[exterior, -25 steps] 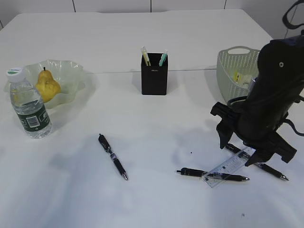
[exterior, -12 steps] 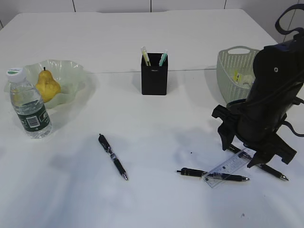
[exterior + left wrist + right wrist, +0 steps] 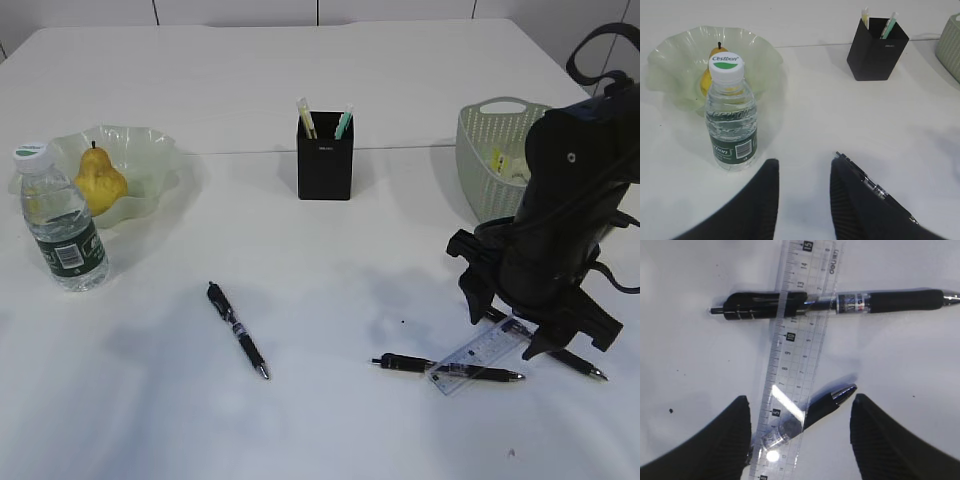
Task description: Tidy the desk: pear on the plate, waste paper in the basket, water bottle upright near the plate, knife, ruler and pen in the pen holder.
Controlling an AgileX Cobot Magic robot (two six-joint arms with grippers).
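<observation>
Three pens: black ballpoints lie on the desk (image 3: 300, 90) toward its near edge, one alone left of centre (image 3: 237, 329), one at near right (image 3: 447, 368), and one under the right arm, its tip (image 3: 572, 361) poking out toward the right edge.
Ruler: the clear ruler (image 3: 482, 351) lies slantwise across both right-hand pens, resting on top of them.
Right gripper: the right gripper (image 3: 800, 432) hangs over the ruler's low-number end, fingers spread wide on either side of it, nothing clamped; I cannot tell whether the tips touch the desk.
Left gripper: the left gripper (image 3: 802, 200) shows only in its own wrist view, fingers partly apart and holding nothing, above the near left part of the desk beside the lone pen.
Water bottle: the bottle (image 3: 62, 223) stands upright near the left edge, just in front of the plate.
Plate: the wavy pale-green plate (image 3: 150, 160) carries the pear (image 3: 100, 180).
Pen holder: the black pen holder (image 3: 325, 157) sits mid-desk, farther back, with a few pale pen-like items sticking out.
Basket: the grey-green basket (image 3: 478, 150) stands at far right, yellow and white waste paper (image 3: 507, 163) inside.
</observation>
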